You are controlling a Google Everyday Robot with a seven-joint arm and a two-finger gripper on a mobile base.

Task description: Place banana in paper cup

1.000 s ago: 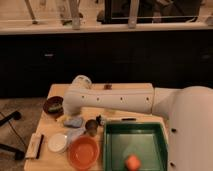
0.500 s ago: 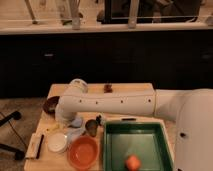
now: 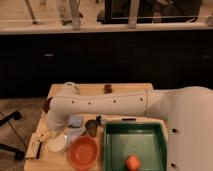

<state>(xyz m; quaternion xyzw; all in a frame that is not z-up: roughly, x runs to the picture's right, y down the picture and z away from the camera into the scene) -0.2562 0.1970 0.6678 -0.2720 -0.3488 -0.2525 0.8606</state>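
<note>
- Gripper (image 3: 51, 131) well above the near-left of the table (image 3: 90, 90), just beside the paper cup (image 3: 57, 144); its grip cannot be told.
- Orange bowl (image 3: 83, 151) right of the cup.

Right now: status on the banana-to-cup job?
Gripper well above table left edge, beside paper cup. Pale piece at its tip, likely the banana, not in cup. Orange bowl and metal cup crowd cup's right.

Site is looking like an office or lab test area: dark cabinet fronts (image 3: 125, 55) running behind a small wooden table (image 3: 125, 90), swivel-chair base (image 3: 10, 120) showing at left. The gripper (image 3: 49, 134) is hanging well above the table's left end.
</note>
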